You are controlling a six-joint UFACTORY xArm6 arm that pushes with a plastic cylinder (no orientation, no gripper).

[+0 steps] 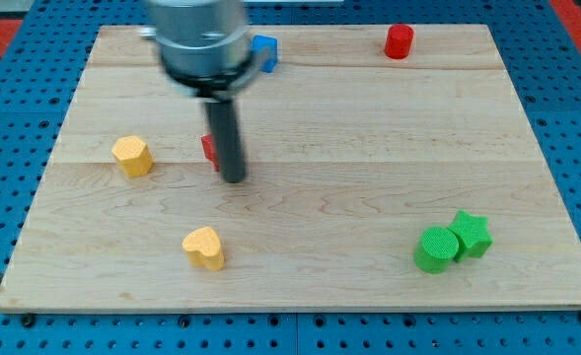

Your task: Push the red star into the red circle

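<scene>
Table: a pale wooden table (pixel 369 197) is lying on a blue pegboard surface (pixel 4 148) and is carrying all the blocks.
Arm: a grey cylindrical arm housing (pixel 199 39) is coming in from the view's top, left of centre, with a straight dark rod (pixel 227 133) hanging below it.
End effector: there are no jaws to release or clench; the rod is ending in my tip (pixel 233 178), which is sitting low at the table top, left of centre, and grasping nothing.
Red star: a small red block (pixel 209 149), mostly hidden behind the rod so its star shape cannot be made out, is showing at the rod's left edge, just above my tip; whether they are touching cannot be told.
Red circle: a red cylinder block (pixel 399 41) is standing near the table's top edge, right of centre, well apart from my tip.
Blue block: a blue block (pixel 264 52), shape unclear, is peeking out from behind the arm housing near the top edge.
Yellow blocks: a yellow angular block (pixel 132 156) is sitting to the left of my tip; a yellow heart-shaped block (pixel 204 248) is lying below my tip toward the view's bottom.
Green blocks: a green cylinder block (pixel 434 248) and a green star block (pixel 471 234) are touching each other at the lower right.
</scene>
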